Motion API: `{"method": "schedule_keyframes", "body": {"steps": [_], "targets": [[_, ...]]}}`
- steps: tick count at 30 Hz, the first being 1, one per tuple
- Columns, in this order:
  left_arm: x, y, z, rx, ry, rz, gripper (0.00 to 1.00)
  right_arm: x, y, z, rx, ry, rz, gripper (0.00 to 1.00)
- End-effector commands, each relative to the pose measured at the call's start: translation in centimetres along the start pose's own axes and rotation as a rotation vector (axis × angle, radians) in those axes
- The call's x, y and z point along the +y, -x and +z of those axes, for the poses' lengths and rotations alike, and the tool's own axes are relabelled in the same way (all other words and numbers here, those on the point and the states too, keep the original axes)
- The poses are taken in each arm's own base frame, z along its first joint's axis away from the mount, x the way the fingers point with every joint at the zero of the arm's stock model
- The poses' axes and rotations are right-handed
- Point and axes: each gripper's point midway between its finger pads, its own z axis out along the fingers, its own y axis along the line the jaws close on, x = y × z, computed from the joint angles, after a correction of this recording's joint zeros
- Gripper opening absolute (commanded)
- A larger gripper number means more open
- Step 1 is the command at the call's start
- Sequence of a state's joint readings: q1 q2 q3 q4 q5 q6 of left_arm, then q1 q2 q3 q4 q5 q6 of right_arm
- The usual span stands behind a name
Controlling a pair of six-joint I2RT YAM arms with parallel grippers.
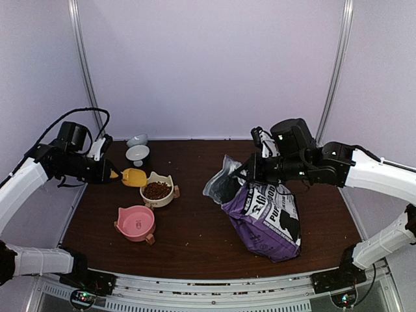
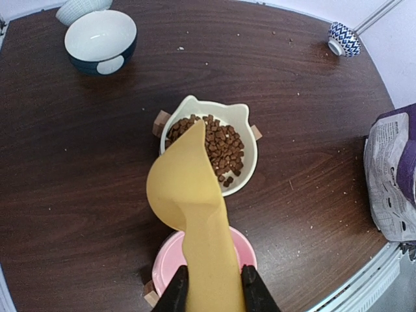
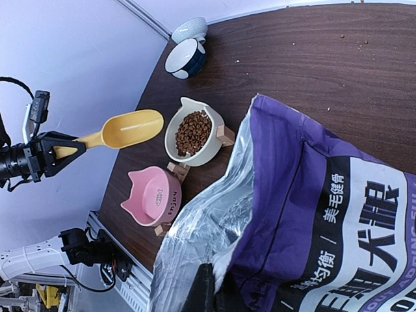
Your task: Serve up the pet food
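The pet food (image 1: 156, 190) is a heap of brown kibble in a cream cat-ear bowl (image 2: 242, 170) left of centre; it also shows in the left wrist view (image 2: 221, 146) and the right wrist view (image 3: 193, 132). My left gripper (image 2: 209, 286) is shut on the handle of a yellow scoop (image 2: 188, 188), whose mouth hangs at the bowl's left rim. The scoop (image 3: 130, 129) looks empty. My right gripper (image 3: 218, 292) is shut on the open top edge of the purple-and-white bag (image 1: 266, 218), holding its silver-lined mouth (image 3: 208, 234) up. Kibble inside the bag is hidden.
An empty pink cat-ear bowl (image 1: 136, 223) stands in front of the cream bowl, under the scoop handle. A dark-blue-and-white bowl (image 1: 138, 155) and a small patterned bowl (image 1: 137, 140) stand at the back left. Another small patterned cup (image 2: 342, 39) stands near the back. Crumbs dot the brown table (image 1: 195, 227).
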State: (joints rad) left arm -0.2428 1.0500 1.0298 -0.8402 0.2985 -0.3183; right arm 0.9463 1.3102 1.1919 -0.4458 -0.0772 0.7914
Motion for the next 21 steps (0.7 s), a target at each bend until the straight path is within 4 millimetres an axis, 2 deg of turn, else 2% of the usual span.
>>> {"method": "schedule_keyframes", "body": {"steps": [1,3,5,8,10,15,18,21], "targets": [[0.0,2.1,-1.4,-0.077,0.061,0.078,0.00,0.4,1.1,-0.3,-0.036,0.016,-0.005,0.00],[-0.6,2.1,-1.7,-0.085,0.034,0.083,0.00,0.6,0.9,-0.2,-0.028,0.025,-0.007,0.00],[-2.4,2.8,-2.7,-0.120,-0.053,0.092,0.00,1.0,0.9,-0.2,-0.023,0.035,-0.015,0.00],[-6.9,4.1,-5.4,-0.199,-0.279,0.119,0.00,2.0,0.7,-0.1,-0.016,0.056,-0.042,0.00],[-10.1,4.2,-7.2,-0.217,-0.442,0.150,0.00,2.6,0.5,0.1,-0.008,0.066,-0.062,0.00],[-16.6,1.8,-10.3,-0.185,-0.720,0.265,0.00,4.1,-0.4,1.4,0.035,0.078,-0.099,0.00],[-18.1,0.1,-9.9,-0.140,-0.745,0.296,0.00,5.1,-0.9,2.2,0.056,0.086,-0.120,0.00],[-18.2,-1.4,-8.1,-0.088,-0.721,0.294,0.00,6.2,-1.1,2.5,0.067,0.103,-0.137,0.00]]}}
